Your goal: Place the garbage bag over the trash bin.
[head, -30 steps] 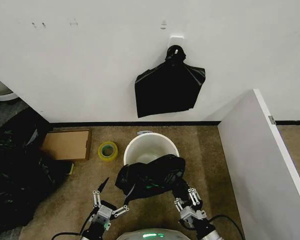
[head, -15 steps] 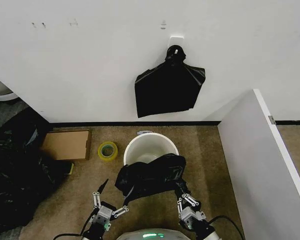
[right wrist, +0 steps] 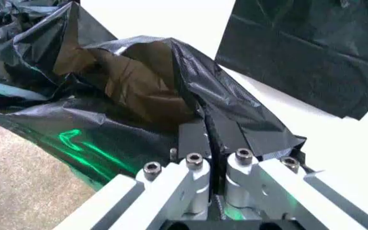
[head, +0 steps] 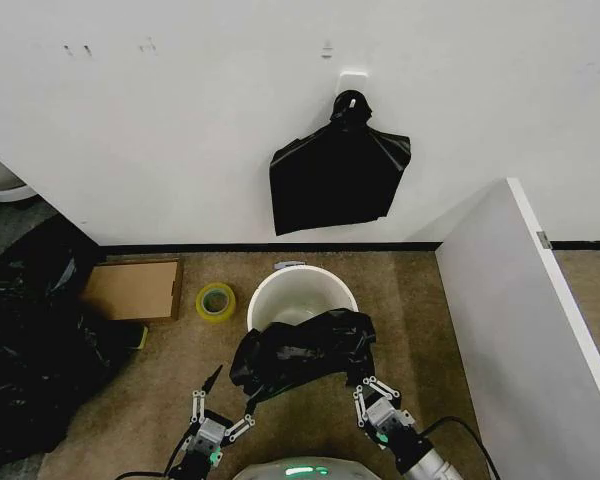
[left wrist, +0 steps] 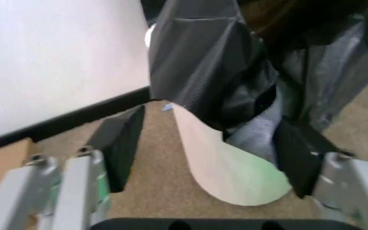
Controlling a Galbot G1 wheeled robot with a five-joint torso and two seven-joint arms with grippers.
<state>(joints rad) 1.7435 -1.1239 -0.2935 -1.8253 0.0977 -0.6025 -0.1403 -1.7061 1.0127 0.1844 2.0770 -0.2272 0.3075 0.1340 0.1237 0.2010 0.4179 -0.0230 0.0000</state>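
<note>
Right gripper [right wrist: 208, 143] jaws pinching garbage bag [right wrist: 139, 96], left gripper [left wrist: 210, 153] jaws wide

Garbage bag [head: 300, 352]: thin glossy black plastic, softly wrinkled. Trash bin [head: 285, 290]: smooth white plastic. Carpet [head: 410, 320]: rough and matt. Right gripper [right wrist: 208, 139]: bare silvery metal.

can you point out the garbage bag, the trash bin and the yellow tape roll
garbage bag [head: 302, 355], head view, middle of the crumpled black plastic
trash bin [head: 280, 283], head view, far-left part of its white rim
yellow tape roll [head: 204, 301], head view, left side of the ring
</note>
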